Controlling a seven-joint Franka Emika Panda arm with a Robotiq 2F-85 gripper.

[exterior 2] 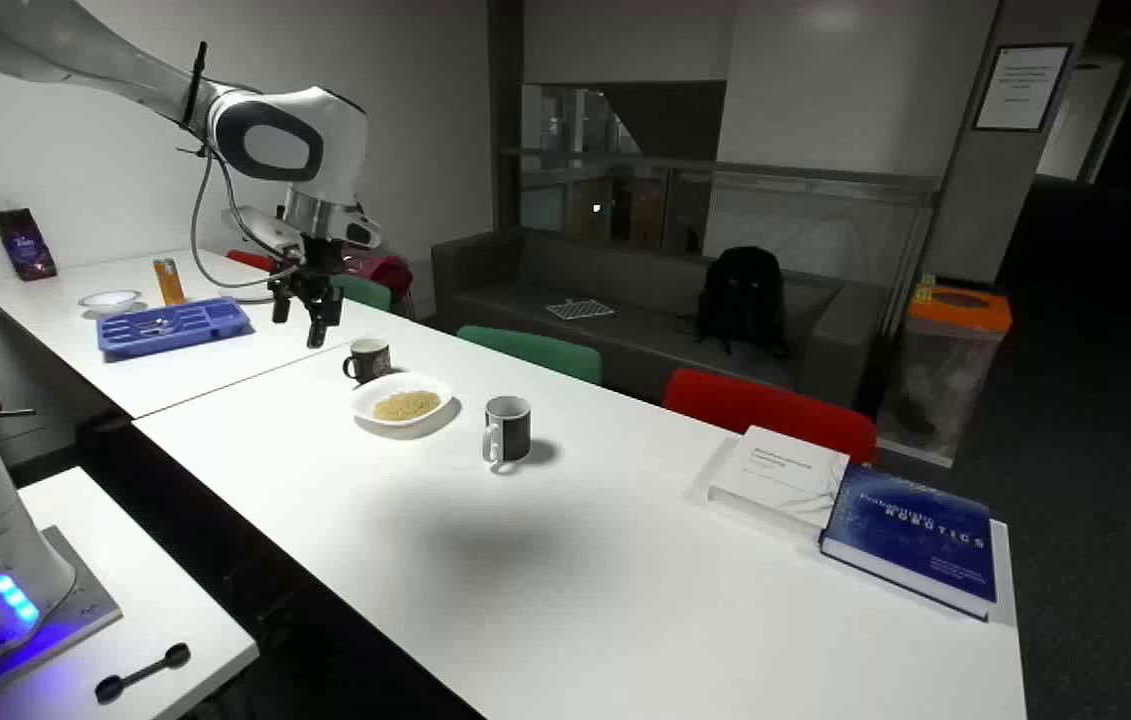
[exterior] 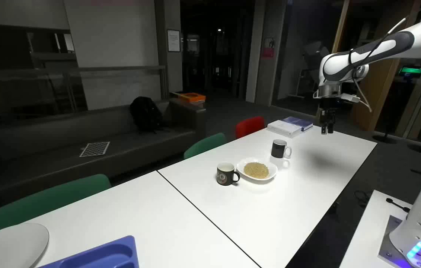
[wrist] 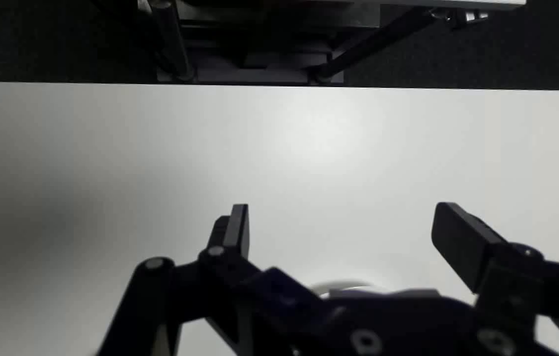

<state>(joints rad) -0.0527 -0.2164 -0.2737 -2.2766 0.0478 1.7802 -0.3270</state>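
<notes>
One white dish (exterior 2: pixel 403 382) on the counter (exterior 2: pixel 645 600) holds tan, grainy food (exterior 2: pixel 407 405). Two mugs (exterior 2: pixel 371 360) (exterior 2: pixel 513 435) flank the dish, their bottoms resting on the counter. Well apart from the dish, one blue tray (exterior 2: pixel 175 338) carries small metallic pieces (exterior 2: pixel 157 326). The fingers (wrist: pixel 457 242) stand wide apart, higher than the dish, holding and touching nothing.

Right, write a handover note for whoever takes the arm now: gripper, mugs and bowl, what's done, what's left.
Gripper: open and empty, hanging above the table, touching nothing.
Things: the bowl of tan food stands between the dark-handled mug and the white-handled mug; both mugs are upright.
Done: nothing is gripped or lifted.
Left: any pick-up has yet to begin and would probably need the gripper lowered first.
</notes>
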